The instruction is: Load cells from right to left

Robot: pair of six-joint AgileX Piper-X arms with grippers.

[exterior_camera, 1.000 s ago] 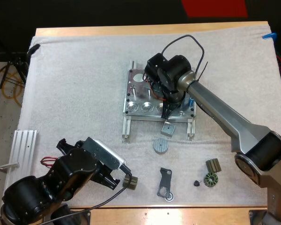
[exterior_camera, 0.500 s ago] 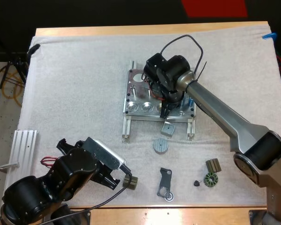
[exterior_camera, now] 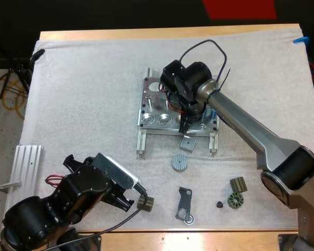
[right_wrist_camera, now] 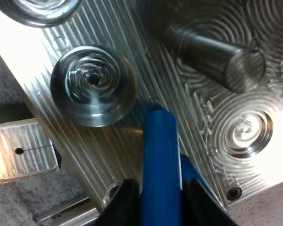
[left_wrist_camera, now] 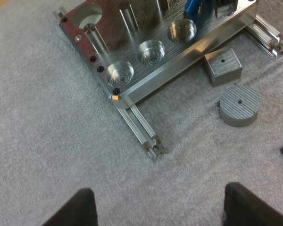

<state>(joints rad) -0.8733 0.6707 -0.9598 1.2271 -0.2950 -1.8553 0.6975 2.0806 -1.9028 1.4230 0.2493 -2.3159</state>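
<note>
One blue cylinder (right_wrist_camera: 159, 155) is clamped between the fingers of my right pincer (right_wrist_camera: 155, 202). It is smooth and glossy, and its long axis runs straight out from the fingers, down toward the metal fixture (exterior_camera: 153, 114). Its free end hangs just beside an empty round pocket (right_wrist_camera: 93, 84), not over it. The pocket lies off the tip, on the side of the small square block (right_wrist_camera: 21, 153). I judge the coming move turns on closing that sideways offset, then a straight drop. The fixture is bright milled metal, grooved in lines and rings, with a steel pin (right_wrist_camera: 212, 49) standing near the cylinder. My left pincer (left_wrist_camera: 160, 212) stands apart on nothing, well back over the towelling mat (left_wrist_camera: 47, 117), so the right arm is nearer. A ribbed disc (exterior_camera: 179, 162) lies in front of the fixture.
</note>
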